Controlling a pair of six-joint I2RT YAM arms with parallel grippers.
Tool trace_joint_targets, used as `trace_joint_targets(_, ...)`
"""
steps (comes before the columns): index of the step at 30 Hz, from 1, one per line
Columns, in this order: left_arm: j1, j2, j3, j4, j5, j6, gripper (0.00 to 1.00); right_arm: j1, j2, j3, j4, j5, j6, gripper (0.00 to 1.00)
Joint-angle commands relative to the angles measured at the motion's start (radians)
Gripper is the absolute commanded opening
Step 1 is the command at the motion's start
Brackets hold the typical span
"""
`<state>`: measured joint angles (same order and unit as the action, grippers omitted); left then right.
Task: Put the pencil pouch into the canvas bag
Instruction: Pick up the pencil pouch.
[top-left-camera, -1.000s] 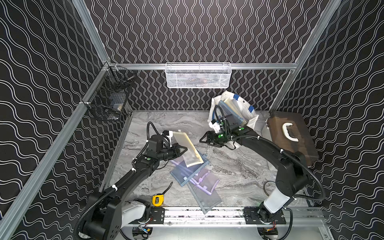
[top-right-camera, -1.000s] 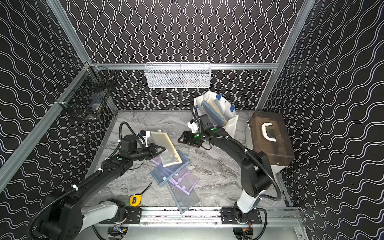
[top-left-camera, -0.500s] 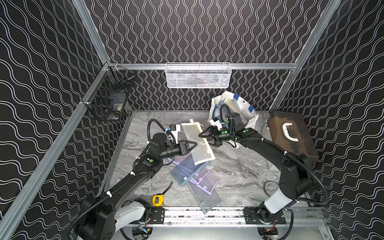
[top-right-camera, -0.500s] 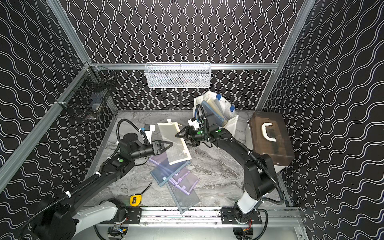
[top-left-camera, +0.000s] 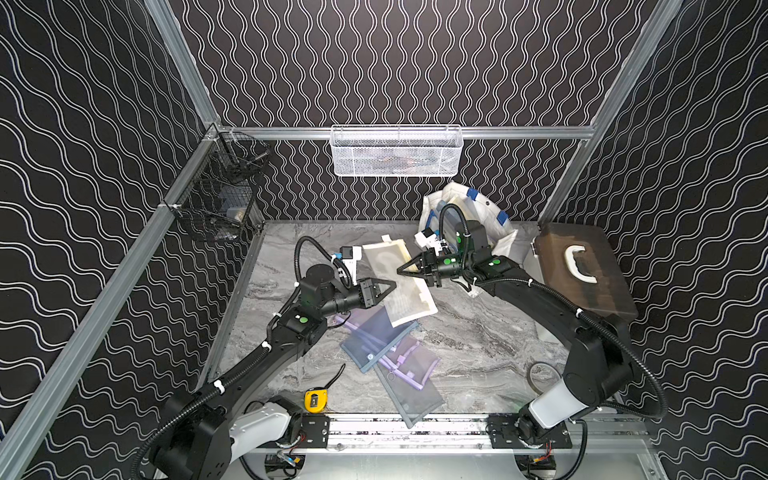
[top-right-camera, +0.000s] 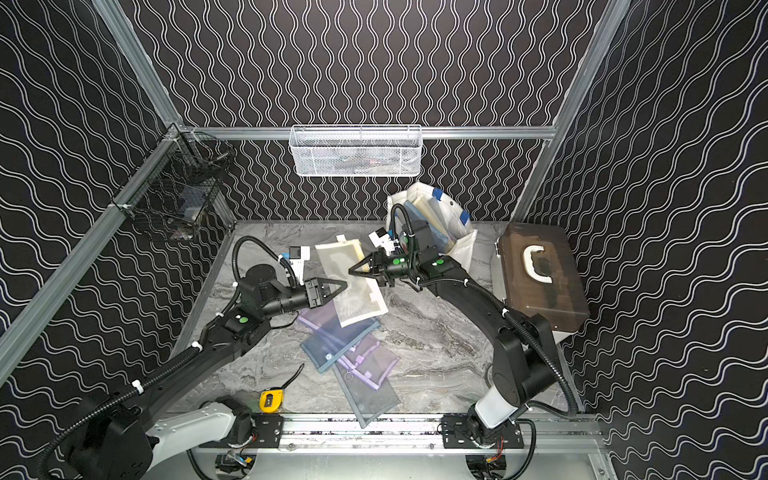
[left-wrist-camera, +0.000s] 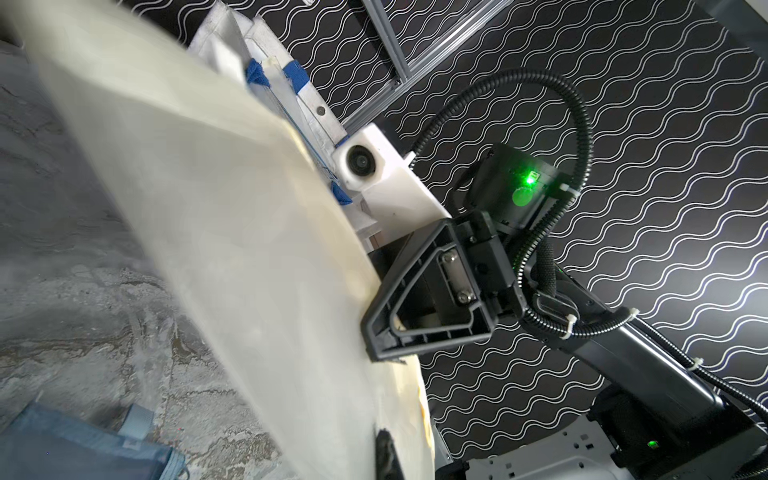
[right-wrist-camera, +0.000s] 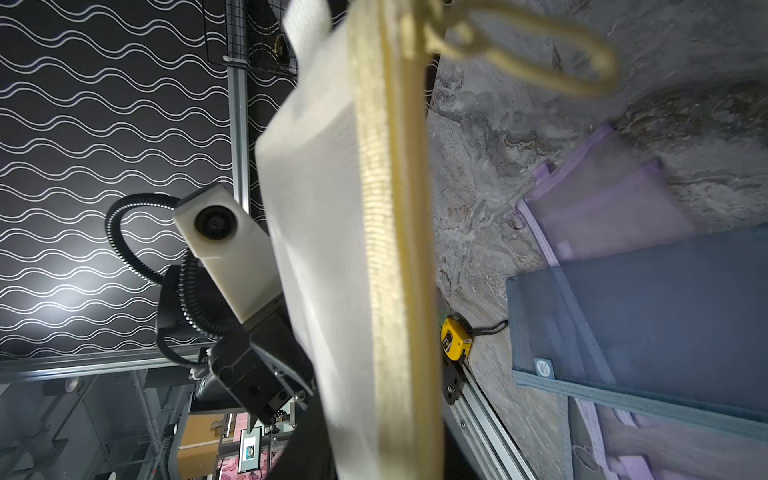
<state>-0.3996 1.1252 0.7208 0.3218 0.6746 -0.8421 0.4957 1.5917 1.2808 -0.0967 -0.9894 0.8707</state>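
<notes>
My left hand (top-left-camera: 390, 286) pinches and my right hand (top-left-camera: 402, 271) is closing on the cream mesh pencil pouch (top-left-camera: 409, 297) above the desk (top-left-camera: 478, 332), left of the canvas bag (top-left-camera: 498, 237). Pulling apart could tear the mesh; a shallow edge grip by my right hand might slip.

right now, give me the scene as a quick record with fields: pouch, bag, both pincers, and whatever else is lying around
pencil pouch: cream mesh, held up and tilted between the two arms
left pincer: shut on one edge of the pouch
right pincer: partly open, still closing on the opposite, zipper edge
canvas bag: upright at the back right, mouth open, flat items already inside
on the table: blue mesh pouch, purple mesh pouch, yellow tape measure
elsewhere: brown case at right, white wire basket on the back rail
</notes>
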Motion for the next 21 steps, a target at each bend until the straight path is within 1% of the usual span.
trace_joint_targets(1,0.000,0.004,-0.009,0.048,-0.011,-0.014,0.00,-0.008,-0.025,-0.018,0.105,0.007,0.037,0.26)
trace_joint_targets(3,0.001,0.002,-0.012,0.043,-0.011,-0.012,0.00,-0.012,-0.028,-0.032,0.152,-0.001,0.069,0.26)
trace_joint_targets(7,0.001,0.002,-0.001,0.005,-0.016,0.010,0.00,-0.012,-0.025,-0.036,0.176,0.007,0.077,0.25)
trace_joint_targets(8,0.001,0.004,0.001,-0.001,-0.016,0.014,0.00,-0.013,-0.024,-0.035,0.179,0.007,0.077,0.24)
trace_joint_targets(9,0.002,0.010,0.010,-0.003,-0.017,0.016,0.00,-0.013,-0.025,-0.033,0.175,0.011,0.073,0.21)
trace_joint_targets(10,0.002,0.017,0.017,-0.005,-0.014,0.020,0.00,-0.013,-0.026,-0.031,0.159,0.016,0.062,0.16)
trace_joint_targets(12,0.002,0.037,0.044,-0.037,-0.016,0.040,0.00,-0.013,-0.026,-0.018,0.108,0.031,0.022,0.02)
trace_joint_targets(13,0.002,0.048,0.064,-0.073,-0.019,0.064,0.00,-0.013,-0.026,-0.001,0.059,0.047,-0.015,0.00)
trace_joint_targets(14,0.002,0.056,0.081,-0.107,-0.021,0.087,0.07,-0.014,-0.025,0.022,-0.002,0.073,-0.064,0.00)
trace_joint_targets(15,0.002,0.067,0.101,-0.151,-0.027,0.115,0.19,-0.018,-0.022,0.054,-0.089,0.107,-0.125,0.00)
trace_joint_targets(16,0.002,0.074,0.119,-0.211,-0.042,0.147,0.35,-0.027,-0.017,0.092,-0.174,0.153,-0.182,0.00)
trace_joint_targets(18,0.002,0.084,0.150,-0.334,-0.084,0.215,0.61,-0.034,0.001,0.183,-0.345,0.265,-0.310,0.00)
trace_joint_targets(19,0.002,0.087,0.160,-0.397,-0.109,0.252,0.72,-0.061,0.017,0.248,-0.437,0.335,-0.391,0.00)
trace_joint_targets(21,0.002,0.088,0.174,-0.508,-0.156,0.316,0.88,-0.080,0.063,0.385,-0.585,0.451,-0.528,0.00)
